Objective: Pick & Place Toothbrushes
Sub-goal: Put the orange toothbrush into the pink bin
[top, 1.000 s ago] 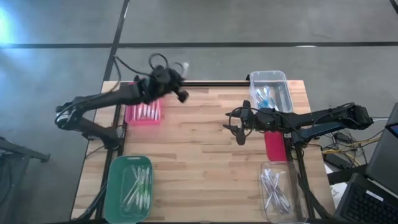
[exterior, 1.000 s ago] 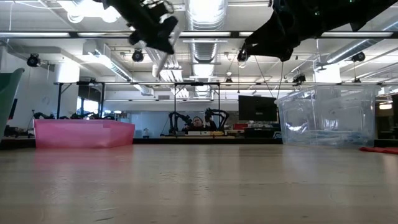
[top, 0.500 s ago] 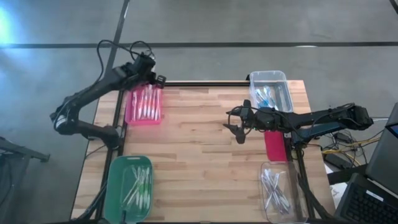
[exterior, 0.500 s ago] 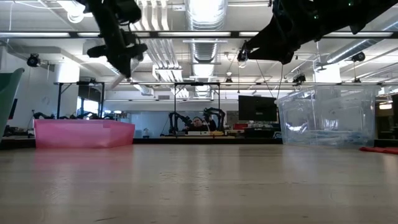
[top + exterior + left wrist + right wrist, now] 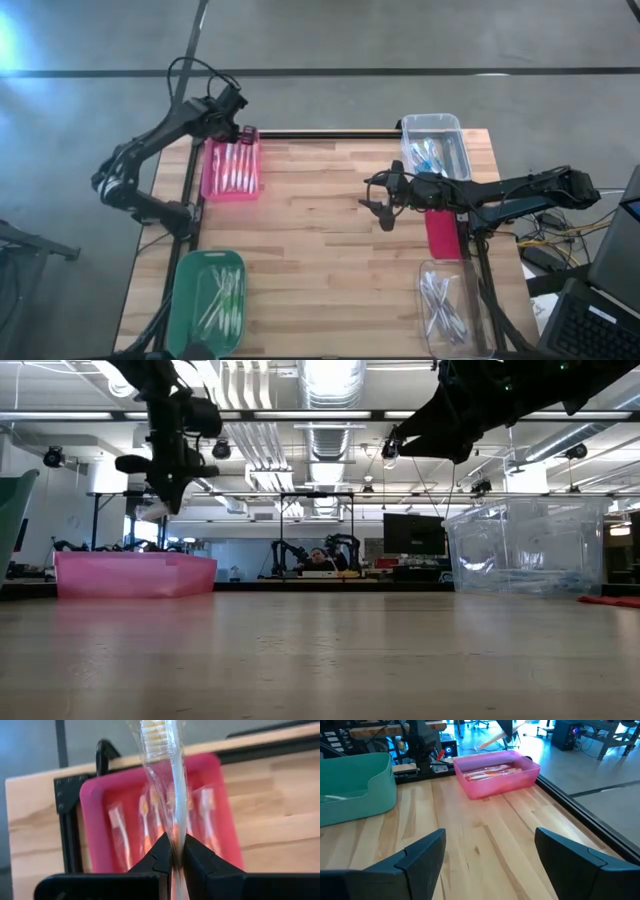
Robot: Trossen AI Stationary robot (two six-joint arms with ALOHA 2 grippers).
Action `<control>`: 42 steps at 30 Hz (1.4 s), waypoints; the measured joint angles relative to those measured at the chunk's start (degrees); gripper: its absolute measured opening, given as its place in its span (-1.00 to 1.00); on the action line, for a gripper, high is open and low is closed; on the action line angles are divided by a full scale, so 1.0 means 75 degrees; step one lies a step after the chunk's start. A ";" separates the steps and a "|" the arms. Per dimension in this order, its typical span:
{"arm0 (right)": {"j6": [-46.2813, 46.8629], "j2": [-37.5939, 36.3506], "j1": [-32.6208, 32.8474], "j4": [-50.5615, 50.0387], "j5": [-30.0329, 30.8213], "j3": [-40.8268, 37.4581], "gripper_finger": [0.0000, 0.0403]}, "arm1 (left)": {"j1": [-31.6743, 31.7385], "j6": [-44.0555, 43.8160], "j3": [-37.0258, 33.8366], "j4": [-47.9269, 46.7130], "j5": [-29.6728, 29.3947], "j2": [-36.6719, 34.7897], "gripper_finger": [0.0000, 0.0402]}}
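- The left gripper (image 5: 172, 857) hangs above the far end of the pink bin (image 5: 231, 170) in the upper left of the high view, its fingers (image 5: 155, 857) clamped tight on a wrapped toothbrush (image 5: 162, 765) whose bristle end points away from the wrist.
- In the left wrist view, several more orange-handled toothbrushes (image 5: 150, 822) lie side by side inside the pink bin directly beneath the held one.
- The right gripper (image 5: 385, 205) hovers over bare wood just right of centre in the high view, its fingers (image 5: 417, 857) spread wide and gripping nothing.
- Blue-accented toothbrushes (image 5: 428, 155) sit in the clear bin (image 5: 405, 128) at the upper right of the table (image 5: 320, 240).
- Green ones (image 5: 220, 300) rest in the green bin (image 5: 182, 300) at lower left.
- Pale ones (image 5: 440, 300) lie in a second clear bin (image 5: 428, 330) at lower right.
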 joint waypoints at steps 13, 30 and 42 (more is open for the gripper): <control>0.0127 0.0000 0.0000 -0.0360 -0.0006 -0.0006 0.57 | 0.0171 -0.0132 0.0003 -0.0653 0.0283 0.1379 -0.86; 0.0492 0.0000 0.0006 -0.0702 -0.0006 -0.0012 0.60 | 0.0973 -0.0178 -0.0627 -0.0656 0.0688 0.1536 -0.86; 0.0489 0.0000 0.0006 -0.0702 -0.0008 -0.0012 0.40 | 0.0985 -0.0117 -0.0627 -0.0650 0.0667 0.1536 -0.75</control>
